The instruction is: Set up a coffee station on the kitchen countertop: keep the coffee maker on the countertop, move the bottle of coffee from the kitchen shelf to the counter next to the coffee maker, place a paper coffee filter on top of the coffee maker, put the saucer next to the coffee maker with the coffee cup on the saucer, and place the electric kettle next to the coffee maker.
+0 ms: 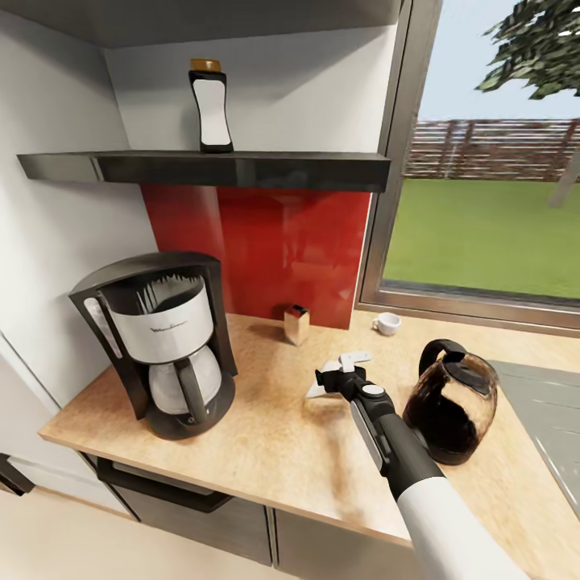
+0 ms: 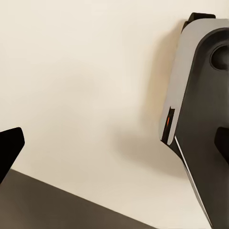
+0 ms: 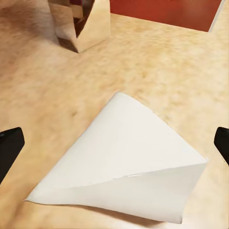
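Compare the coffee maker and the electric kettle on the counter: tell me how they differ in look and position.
The coffee maker is black with a silver-white upper section and a clear carafe; the electric kettle is a rounded, dark, glossy brown body with a black handle. The coffee maker stands tall at the counter's left end by the wall; the kettle sits lower, at the right near the sink. Both stand upright on the wooden countertop.

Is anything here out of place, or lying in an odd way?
Yes. The paper coffee filter lies loose and flat on the countertop below the open right gripper, not on the coffee maker. The bottle of coffee stands on the shelf.
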`<state>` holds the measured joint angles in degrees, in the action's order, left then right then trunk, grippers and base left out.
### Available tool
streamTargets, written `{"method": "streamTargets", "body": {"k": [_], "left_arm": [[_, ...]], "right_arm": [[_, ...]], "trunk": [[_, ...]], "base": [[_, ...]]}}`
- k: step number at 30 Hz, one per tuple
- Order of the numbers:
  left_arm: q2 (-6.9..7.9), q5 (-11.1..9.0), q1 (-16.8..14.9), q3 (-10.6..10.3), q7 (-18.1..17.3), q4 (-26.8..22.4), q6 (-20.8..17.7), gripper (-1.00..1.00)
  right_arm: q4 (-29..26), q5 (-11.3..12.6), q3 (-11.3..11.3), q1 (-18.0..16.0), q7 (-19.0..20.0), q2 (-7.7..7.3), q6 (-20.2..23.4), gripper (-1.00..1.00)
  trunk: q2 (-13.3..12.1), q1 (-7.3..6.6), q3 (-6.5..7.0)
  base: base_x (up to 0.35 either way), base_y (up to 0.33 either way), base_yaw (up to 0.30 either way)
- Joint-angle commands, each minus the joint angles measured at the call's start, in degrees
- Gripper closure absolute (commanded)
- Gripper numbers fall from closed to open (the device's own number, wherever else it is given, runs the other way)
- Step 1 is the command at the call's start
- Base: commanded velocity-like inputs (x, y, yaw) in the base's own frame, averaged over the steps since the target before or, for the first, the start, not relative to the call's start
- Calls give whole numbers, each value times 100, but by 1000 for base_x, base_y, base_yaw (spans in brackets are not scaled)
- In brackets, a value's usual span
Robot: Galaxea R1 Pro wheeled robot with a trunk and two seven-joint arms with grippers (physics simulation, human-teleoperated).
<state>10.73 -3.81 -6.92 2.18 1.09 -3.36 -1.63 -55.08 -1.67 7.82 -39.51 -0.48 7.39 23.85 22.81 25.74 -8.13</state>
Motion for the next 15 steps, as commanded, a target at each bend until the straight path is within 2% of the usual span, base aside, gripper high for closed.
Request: {"method": "streamTargets", "body": {"k": [1,15], "left_arm": [[0,-40,-2,18,5,-7,-16,-100],[8,-40,4,18,5,-7,-19,-100]], "right_arm": [[-7,-20,6,-4,-5,0,33,-100],[13,-26,26,-4,3,0,41,-100]], "trunk": [[11,4,-12],[11,4,-12]], "base": [[84,-48,0],[9,-5,0]]}}
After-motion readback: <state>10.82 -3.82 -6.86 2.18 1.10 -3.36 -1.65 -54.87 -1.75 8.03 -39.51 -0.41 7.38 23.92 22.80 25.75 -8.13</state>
